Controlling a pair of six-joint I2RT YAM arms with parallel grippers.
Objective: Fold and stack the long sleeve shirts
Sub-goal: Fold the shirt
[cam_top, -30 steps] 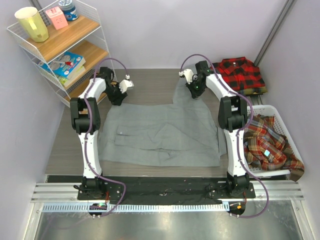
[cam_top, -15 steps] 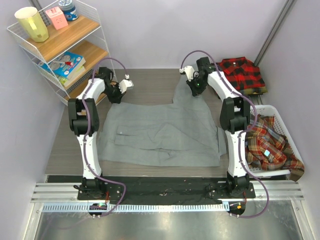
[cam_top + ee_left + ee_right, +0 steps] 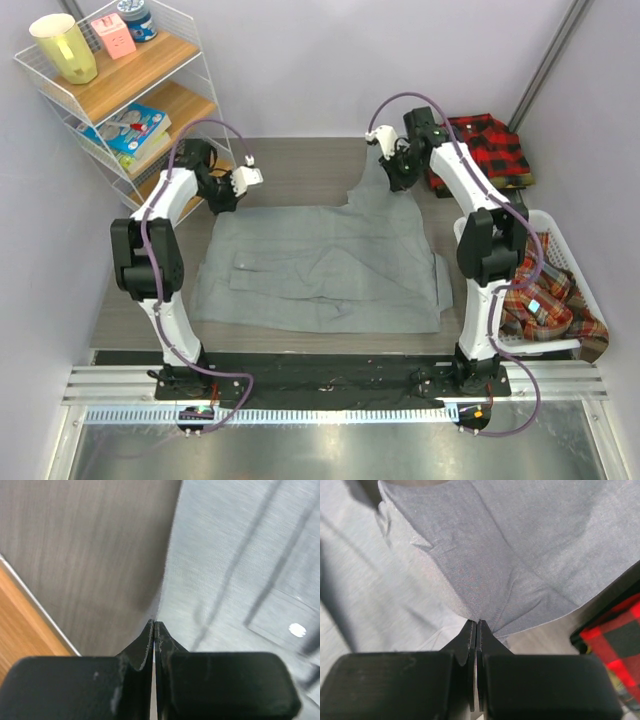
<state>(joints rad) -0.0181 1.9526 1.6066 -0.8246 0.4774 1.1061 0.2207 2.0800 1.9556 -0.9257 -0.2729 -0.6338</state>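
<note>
Basically looks like setup for the next fold. Got the grey shirt (image 3: 320, 270) lying spread across the middle of the surface (image 3: 300, 165), left hand (image 3: 221, 200) pressed together right on its far-left edge, right hand (image 3: 398, 182) pinching the far-right corner and tenting the cloth up a bit. Probably grabbing both far corners at once to keep that edge taut and bring it over evenly. Bulk of the shirt lying nearer the arm bases than either hand. Also spotting the red-and-black checked shirt (image 3: 487, 145) folded at the far right, plus plaid shirts (image 3: 540, 290) heaped in the white basket (image 3: 520, 215), not yet done.
</note>
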